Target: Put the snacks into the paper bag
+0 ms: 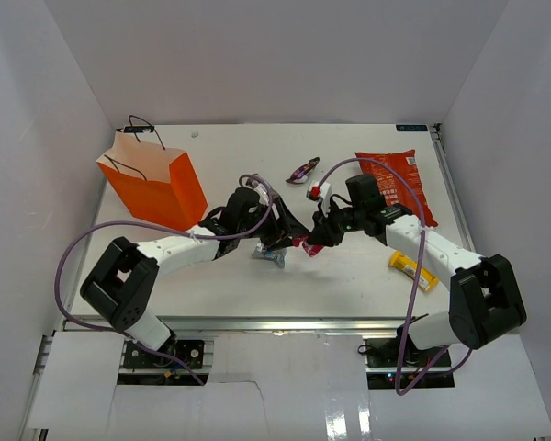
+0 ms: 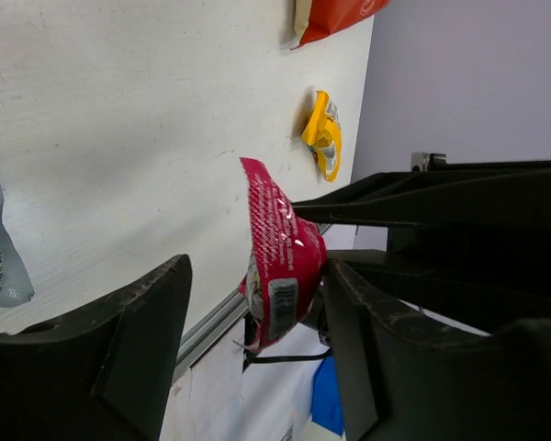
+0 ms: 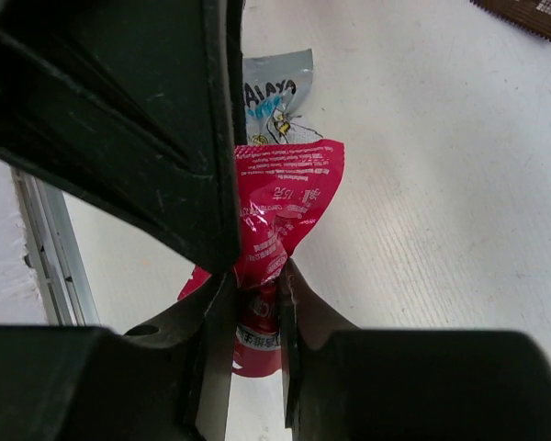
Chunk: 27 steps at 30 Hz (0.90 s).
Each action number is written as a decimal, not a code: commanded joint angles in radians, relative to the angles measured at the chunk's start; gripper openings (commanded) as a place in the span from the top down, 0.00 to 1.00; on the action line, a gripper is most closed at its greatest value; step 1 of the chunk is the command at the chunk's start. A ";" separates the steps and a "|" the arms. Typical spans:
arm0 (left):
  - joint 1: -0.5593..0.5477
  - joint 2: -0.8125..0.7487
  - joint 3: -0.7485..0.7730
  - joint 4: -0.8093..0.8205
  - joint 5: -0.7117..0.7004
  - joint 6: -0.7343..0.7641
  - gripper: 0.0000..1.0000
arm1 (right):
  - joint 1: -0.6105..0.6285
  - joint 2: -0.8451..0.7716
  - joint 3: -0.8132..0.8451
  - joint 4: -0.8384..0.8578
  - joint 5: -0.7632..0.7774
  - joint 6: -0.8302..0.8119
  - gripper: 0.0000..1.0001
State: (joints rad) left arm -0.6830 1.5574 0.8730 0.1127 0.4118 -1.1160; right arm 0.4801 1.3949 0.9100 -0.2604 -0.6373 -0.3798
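Right of the paper bag (image 1: 156,188): pink wrapper (image 3: 289,188) pinched in right gripper (image 3: 255,285).
Left gripper (image 2: 257,308): fingers wide, straddling it.
Risk: mistimed release drops it.

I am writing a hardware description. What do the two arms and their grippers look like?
Both arms match: the left arm and right arm have white tubular links between bulky black joint housings. A thin purple cable loops loosely outside each. The left gripper and right gripper are matte black, each with two flat tapering fingers. No markings are legible.
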 commanded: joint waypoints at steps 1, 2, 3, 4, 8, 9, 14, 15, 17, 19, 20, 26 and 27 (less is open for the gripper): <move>-0.012 0.010 0.032 0.016 0.018 0.002 0.32 | 0.002 -0.007 0.056 0.006 -0.050 0.002 0.86; -0.012 0.013 0.035 0.016 0.019 0.002 0.37 | 0.002 -0.007 0.058 0.004 -0.056 0.002 0.86; -0.013 0.016 0.035 0.015 0.021 0.002 0.43 | 0.002 -0.008 0.059 0.000 -0.065 -0.001 0.86; -0.013 0.020 0.035 0.015 0.021 0.001 0.49 | 0.002 -0.011 0.059 -0.006 -0.068 -0.007 0.85; -0.015 0.012 0.038 0.015 0.015 0.002 0.71 | 0.000 -0.022 0.047 -0.022 -0.090 -0.031 0.83; -0.015 0.009 0.038 0.013 0.010 0.004 0.74 | 0.000 -0.027 0.046 -0.028 -0.094 -0.037 0.75; -0.015 -0.031 0.063 -0.069 -0.039 0.054 0.82 | 0.000 -0.053 0.041 -0.049 -0.087 -0.060 0.20; -0.015 -0.040 0.082 -0.100 -0.059 0.070 0.82 | -0.001 -0.057 0.043 -0.056 -0.082 -0.070 0.16; -0.013 -0.074 0.110 -0.230 -0.138 0.134 0.83 | -0.012 -0.076 0.049 -0.092 -0.076 -0.106 0.11; -0.006 -0.101 0.165 -0.380 -0.258 0.206 0.83 | -0.034 -0.092 0.062 -0.143 -0.087 -0.140 0.09; -0.001 -0.134 0.184 -0.428 -0.295 0.225 0.83 | -0.043 -0.112 0.067 -0.160 -0.090 -0.175 0.09; 0.060 -0.258 0.418 -0.720 -0.577 0.332 0.83 | -0.104 -0.187 0.061 -0.232 -0.076 -0.246 0.09; 0.083 -0.269 0.464 -0.760 -0.614 0.355 0.83 | -0.112 -0.194 0.055 -0.232 -0.068 -0.242 0.09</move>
State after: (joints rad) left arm -0.6357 1.3811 1.2022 -0.4721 0.0082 -0.8585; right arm 0.3885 1.2354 0.9417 -0.4484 -0.7044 -0.5747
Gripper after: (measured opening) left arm 0.293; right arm 0.913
